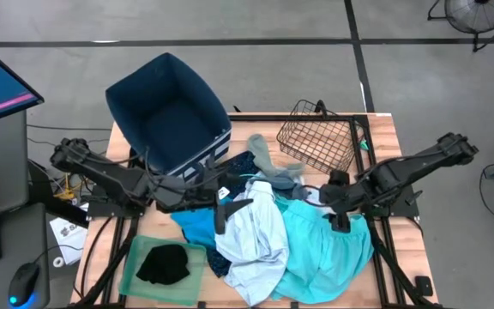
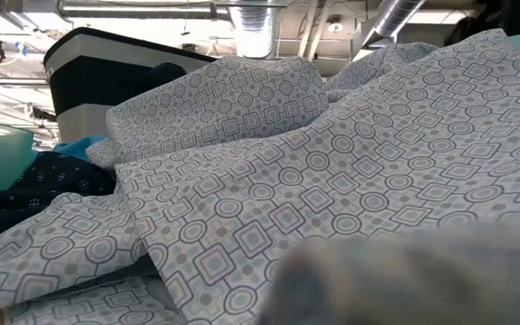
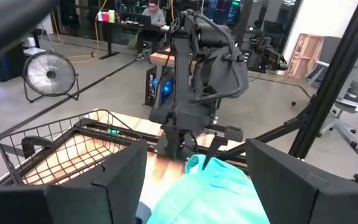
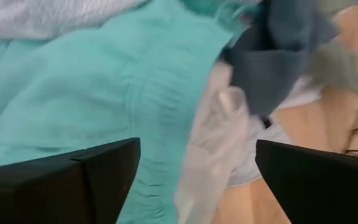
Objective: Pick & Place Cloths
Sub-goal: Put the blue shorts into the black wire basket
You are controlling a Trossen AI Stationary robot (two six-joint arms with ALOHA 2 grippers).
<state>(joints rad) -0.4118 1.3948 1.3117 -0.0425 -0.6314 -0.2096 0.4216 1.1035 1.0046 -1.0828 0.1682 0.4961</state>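
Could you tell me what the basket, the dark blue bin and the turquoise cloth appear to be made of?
The basket looks like dark metal wire: an open grid you see the table through. The dark blue bin seems rigid, matte, perhaps plastic or board; flat walls, sharp corners. The turquoise cloth is thin, soft woven fabric, creased and gathered.

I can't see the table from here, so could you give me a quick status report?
Left gripper open over the pale blue cloth. Right gripper open above the turquoise cloth. Both empty. Black cloth on the green tray.
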